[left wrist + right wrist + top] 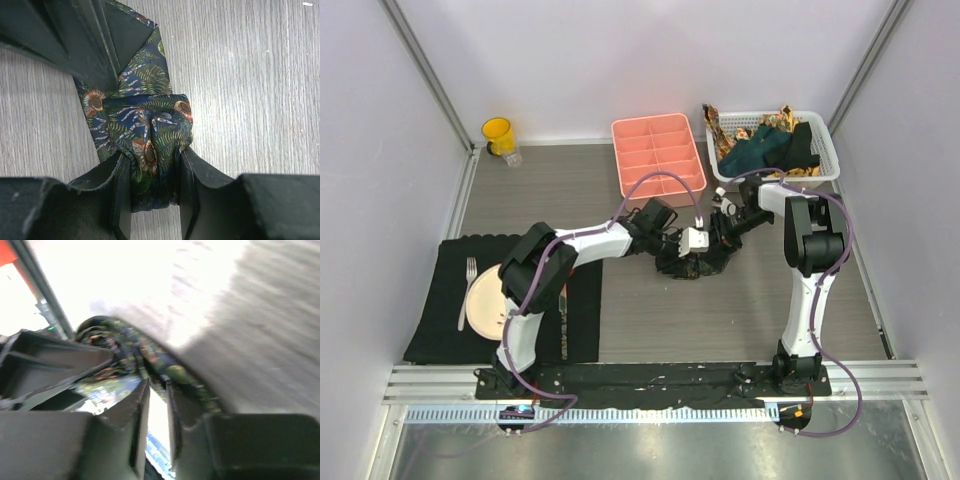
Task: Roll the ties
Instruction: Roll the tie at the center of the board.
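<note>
The dark tie with a small multicoloured leaf pattern (698, 264) lies on the table's middle, partly rolled. In the left wrist view my left gripper (152, 200) is shut on the rolled bundle of this tie (150, 130). The flat strip runs up under my right gripper's fingers (85, 45). In the blurred right wrist view my right gripper (156, 385) has its jaws nearly together, with the tie's strip (150, 357) at the tips. In the top view the left gripper (684, 256) and the right gripper (716, 246) meet over the tie.
A white basket (820, 165) at the back right holds teal (750, 152), black (798, 146) and gold-brown (713, 122) ties. A pink divided tray (658, 152) stands beside it. A yellow cup (498, 133) is back left. A black placemat (440, 320) with plate (482, 300) and fork (468, 290) lies front left.
</note>
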### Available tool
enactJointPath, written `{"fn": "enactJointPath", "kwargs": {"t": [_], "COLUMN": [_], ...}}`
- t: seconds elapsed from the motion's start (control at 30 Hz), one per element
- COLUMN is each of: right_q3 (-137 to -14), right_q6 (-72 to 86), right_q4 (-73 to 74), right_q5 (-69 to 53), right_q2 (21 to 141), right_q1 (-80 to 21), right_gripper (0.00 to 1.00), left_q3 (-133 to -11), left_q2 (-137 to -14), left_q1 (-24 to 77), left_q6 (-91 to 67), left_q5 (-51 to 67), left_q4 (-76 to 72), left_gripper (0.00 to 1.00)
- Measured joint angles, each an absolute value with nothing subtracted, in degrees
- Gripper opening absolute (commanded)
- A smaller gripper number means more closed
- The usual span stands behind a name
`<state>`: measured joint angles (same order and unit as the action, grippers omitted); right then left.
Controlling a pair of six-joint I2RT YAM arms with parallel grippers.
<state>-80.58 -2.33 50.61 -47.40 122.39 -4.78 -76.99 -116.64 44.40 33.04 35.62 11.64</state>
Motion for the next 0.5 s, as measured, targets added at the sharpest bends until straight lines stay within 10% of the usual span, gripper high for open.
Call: {"fn": "enactJointPath", "kwargs": {"t": [0.5], "right_q3": [-78.17], "right_q6": [-1.72], "right_q4": [49.6], "right_q5": [-45.52], "right_q2": [122.41], "right_q1": [-4.82], "right_gripper": [0.25], "left_q3": [-77.17], "left_q2": [-115.92], "left_q1": [42.5], "left_q6": [21.63], "left_q5": [32.32], "left_q4": [11.35], "left_gripper": [0.11]}}
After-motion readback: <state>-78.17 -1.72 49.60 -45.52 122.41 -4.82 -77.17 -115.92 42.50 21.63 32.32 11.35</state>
